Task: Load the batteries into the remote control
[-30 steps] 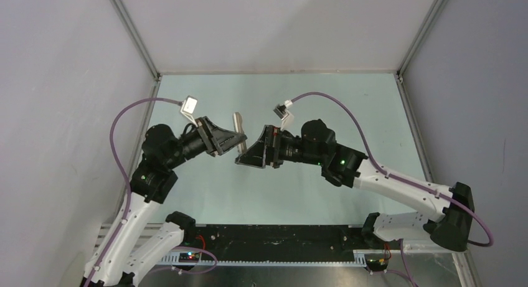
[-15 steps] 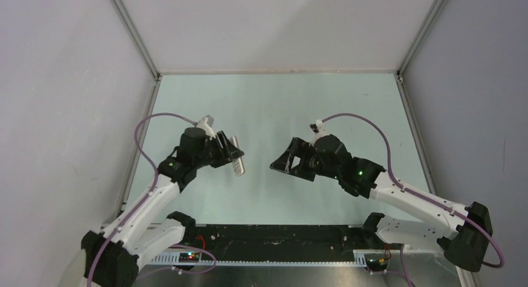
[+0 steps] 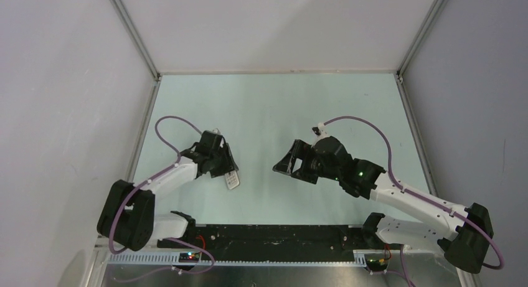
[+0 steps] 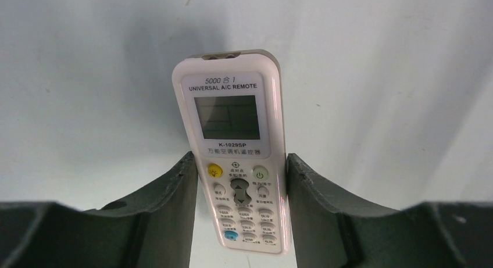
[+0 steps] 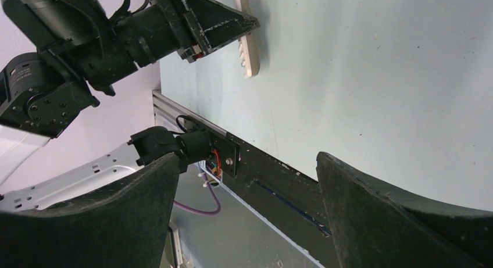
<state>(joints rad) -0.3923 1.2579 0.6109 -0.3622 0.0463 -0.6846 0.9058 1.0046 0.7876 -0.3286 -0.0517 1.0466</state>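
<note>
Two arms, one load. Near edge: black cable rail [image 3: 274,235] between the bases. Just past it, left gripper [image 4: 241,163]: jaws clamped on the remote control [image 4: 232,117], pinching its two long sides over the button half, with the screen end sticking out to one side of the tips. Long axis runs crosswise to the jaws, roughly level with the worktop [image 3: 280,106]. The remote is close to the surface; can't tell if it touches.

Button face looks at the left wrist camera, so the back faces away. I'd expect the battery bay there.

Right gripper [image 3: 283,164]: jaws spread wide, nothing between them, hovering to the right of the remote, well apart, mouth pointing left toward it. Batteries aren't visible in any view, so I can't place them.

My read: the right arm is free, so it does the loading, and the remote likely needs turning first.

Further out: pale-green matte worktop, then white enclosure walls [image 3: 280,25] with aluminium corner posts [image 3: 134,32].
</note>
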